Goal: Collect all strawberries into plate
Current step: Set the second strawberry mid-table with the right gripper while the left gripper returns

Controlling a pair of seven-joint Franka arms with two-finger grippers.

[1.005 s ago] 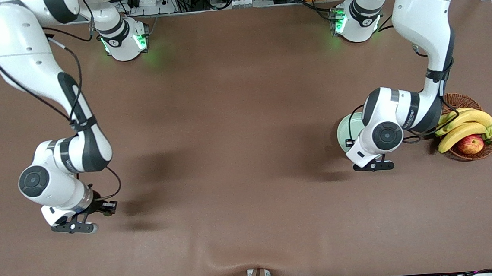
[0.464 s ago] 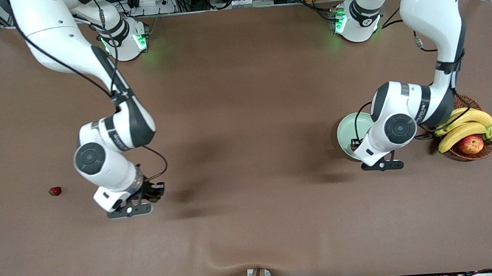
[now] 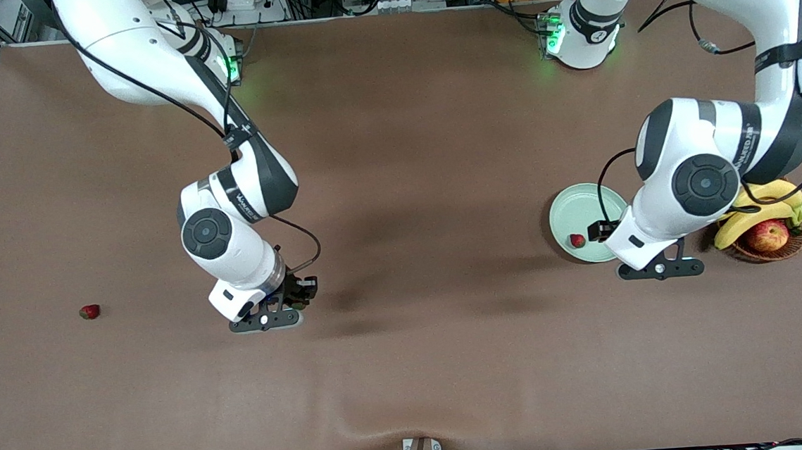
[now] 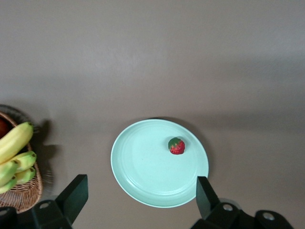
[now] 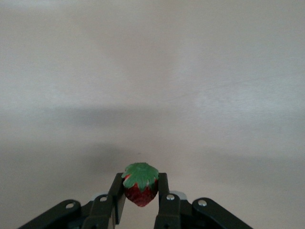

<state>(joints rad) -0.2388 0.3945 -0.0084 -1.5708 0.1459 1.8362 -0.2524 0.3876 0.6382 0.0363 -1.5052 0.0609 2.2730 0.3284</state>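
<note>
The pale green plate (image 3: 573,211) lies near the left arm's end of the table, with one strawberry (image 3: 577,241) in it. Both also show in the left wrist view: the plate (image 4: 143,167) and its strawberry (image 4: 177,146). My left gripper (image 3: 660,268) is open and empty, up over the table at the plate's rim, and shows in its own view (image 4: 140,200). My right gripper (image 3: 266,322) is shut on a second strawberry (image 5: 140,190) over the bare table toward the middle. A third strawberry (image 3: 89,312) lies on the table near the right arm's end.
A brown wicker basket (image 3: 770,250) with bananas (image 3: 759,201) and an apple (image 3: 767,235) stands beside the plate, at the left arm's end. It also shows in the left wrist view (image 4: 21,200). The brown cloth has a fold near the front edge (image 3: 415,429).
My right arm has carried its strawberry from the right arm's end toward the middle, uncovering the strawberry on the table. My left arm has lifted off the plate toward the basket, having let go of its strawberry on the plate.
</note>
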